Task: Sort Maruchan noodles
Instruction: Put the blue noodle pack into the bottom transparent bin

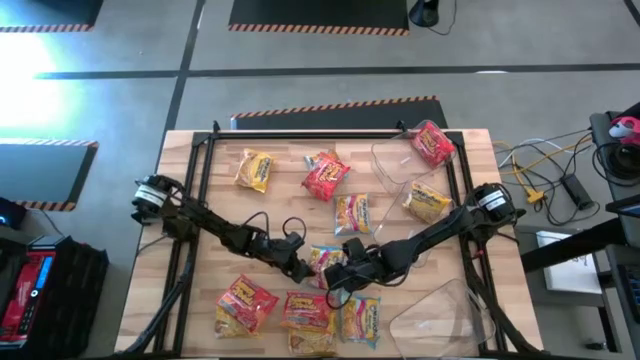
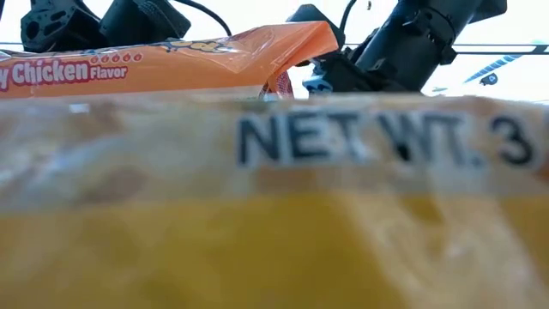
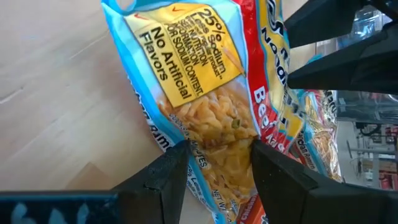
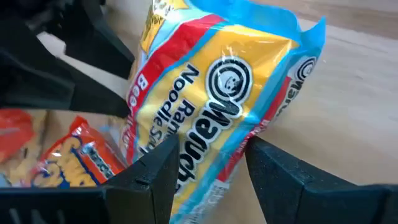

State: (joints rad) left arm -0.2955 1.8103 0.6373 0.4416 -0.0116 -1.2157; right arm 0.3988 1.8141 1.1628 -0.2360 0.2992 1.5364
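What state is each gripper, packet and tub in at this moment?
Left gripper: shut on blue packet.
Right gripper: part open around blue packet.
Blue packet: gripped by the left gripper only.
Other packets: loose on the table or in tubs.
Far tub: holds a red packet.
Near tub: empty.

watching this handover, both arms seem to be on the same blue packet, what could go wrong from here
1. The left gripper holds the light blue packet and the right gripper is still part open around it; pulling apart once both grip could tear the wrapper or crush the noodles.
2. The two grippers meet very close together over the table, so the fingers could collide.
3. If released, the packet could drop onto the red packets just below it, mixing the flavours.
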